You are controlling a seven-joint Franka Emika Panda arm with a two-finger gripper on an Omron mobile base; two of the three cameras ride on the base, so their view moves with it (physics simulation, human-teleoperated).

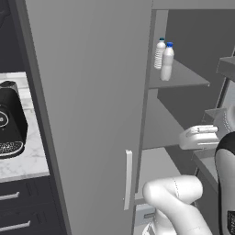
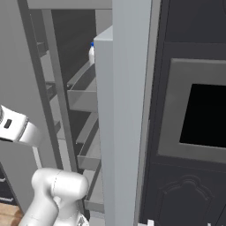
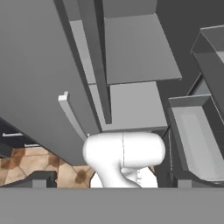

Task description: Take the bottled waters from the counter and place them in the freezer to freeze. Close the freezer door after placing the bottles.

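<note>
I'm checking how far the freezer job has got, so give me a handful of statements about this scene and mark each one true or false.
1. Both bottled waters stand upright on a freezer shelf. True.
2. The bottles lie on the counter beside the coffee machine. False: they are on the shelf inside the freezer.
3. The two bottles stand close together, side by side. True.
4. The freezer is shut. False: it stands open, its shelves and the door bins exposed.
5. The gripper holds a bottle. False: both bottles stand free on the shelf.
</note>
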